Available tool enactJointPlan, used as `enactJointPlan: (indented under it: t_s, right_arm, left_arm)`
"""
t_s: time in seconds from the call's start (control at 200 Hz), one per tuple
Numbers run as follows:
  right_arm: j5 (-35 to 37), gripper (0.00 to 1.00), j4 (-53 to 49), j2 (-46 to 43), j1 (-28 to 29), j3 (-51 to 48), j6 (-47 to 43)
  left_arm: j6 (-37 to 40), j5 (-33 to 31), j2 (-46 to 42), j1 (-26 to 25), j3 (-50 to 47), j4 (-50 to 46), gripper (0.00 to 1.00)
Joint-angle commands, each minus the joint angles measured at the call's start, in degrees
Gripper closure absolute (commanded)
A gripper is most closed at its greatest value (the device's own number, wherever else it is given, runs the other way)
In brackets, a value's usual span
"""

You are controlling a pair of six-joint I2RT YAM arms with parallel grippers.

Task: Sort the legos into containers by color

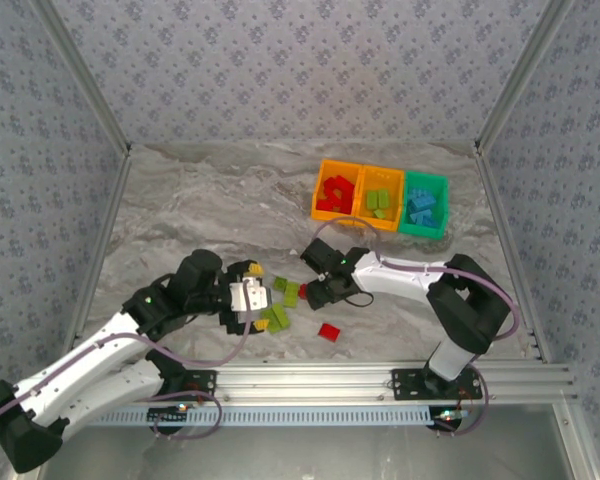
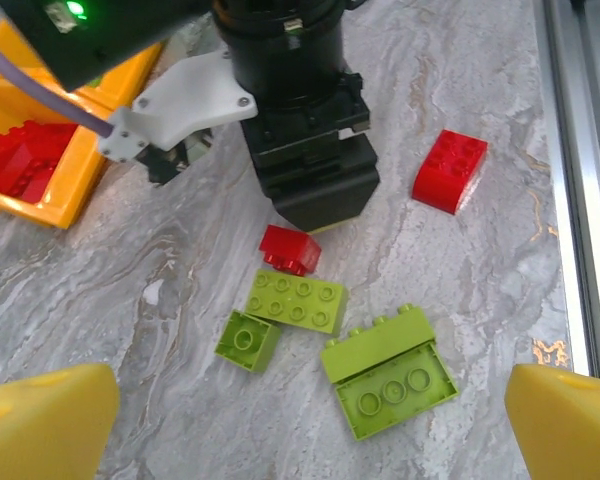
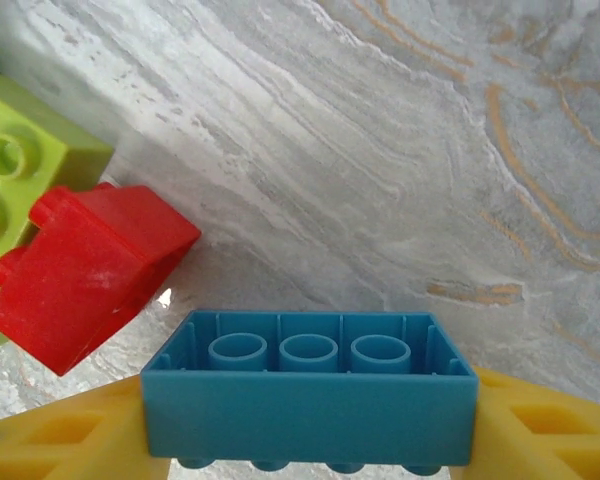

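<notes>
Marble-grain tabletop, mid-sort: the right gripper [image 1: 318, 290] clamps a blue brick [image 3: 310, 400], seemingly just off the surface, beside a red brick [image 3: 90, 275]. Next comes the carry to the green bin [image 1: 423, 230], where blues lie. The left gripper [image 1: 262, 297] hangs wide open, empty, over lime bricks [image 2: 295, 300].

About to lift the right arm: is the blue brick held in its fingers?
Held. The blue brick sits between the yellow fingers, hollow underside facing the camera, studs pointing away.
</notes>
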Motion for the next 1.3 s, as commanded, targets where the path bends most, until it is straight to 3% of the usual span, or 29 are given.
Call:
enactJointPlan:
  t_s: [0.0, 0.165, 0.255, 0.35, 0.47, 0.595, 0.78, 0.909, 1.014, 1.124, 1.294]
  right_arm:
    - [0.88, 0.37, -0.90, -1.12, -0.07, 0.32, 1.19]
    - [4.79, 0.43, -3.00, -7.70, -1.89, -1.22, 3.74]
    - [6.05, 0.45, -3.32, -13.95, -5.81, -2.33, 4.61]
    - [6.84, 0.45, -2.42, -20.22, -12.94, -2.91, 4.19]
    - [4.22, 0.45, -0.34, -23.95, -26.90, -0.88, 3.28]
    - [3.84, 0.45, 1.47, -20.78, -37.89, 4.17, 2.09]
    - [4.18, 0.44, 6.48, -7.60, -49.95, 12.28, 3.67]
    - [1.92, 0.38, 4.50, 3.60, -52.82, 22.54, 3.48]
    - [-0.21, 0.22, 1.10, 9.04, -53.37, 28.30, 3.57]
    - [-0.78, 0.13, 0.63, 9.21, -53.19, 29.93, 3.44]
    - [-1.61, 0.14, -1.49, 5.22, -51.94, 29.48, 2.22]
  left_arm:
    - [2.38, 3.02, -1.14, 0.09, -0.33, -1.14, 0.01]
    - [2.60, 4.84, -2.10, 0.21, -0.76, -0.24, 0.01]
    - [2.03, 4.71, -3.01, 0.55, -1.25, 1.37, 0.01]
    - [-0.18, 3.79, -4.32, 1.48, -2.13, 4.64, 0.01]
    - [-1.19, 3.28, -4.86, 3.33, -2.24, 5.80, 0.01]
    - [-4.44, 1.79, -5.00, 5.02, -2.36, 7.80, 0.01]
    - [-13.20, 2.93, -4.13, 11.13, -3.31, 13.22, 0.01]
    - [-13.97, 3.40, -2.48, 12.13, -2.00, 12.08, 0.01]
    - [-13.93, 2.68, -2.68, 12.10, -1.76, 10.91, 0.01]
    - [-13.54, 2.65, -3.93, 12.11, -2.53, 11.69, 0.01]
    - [-12.12, 3.57, -5.14, 12.11, -3.15, 11.01, 0.01]
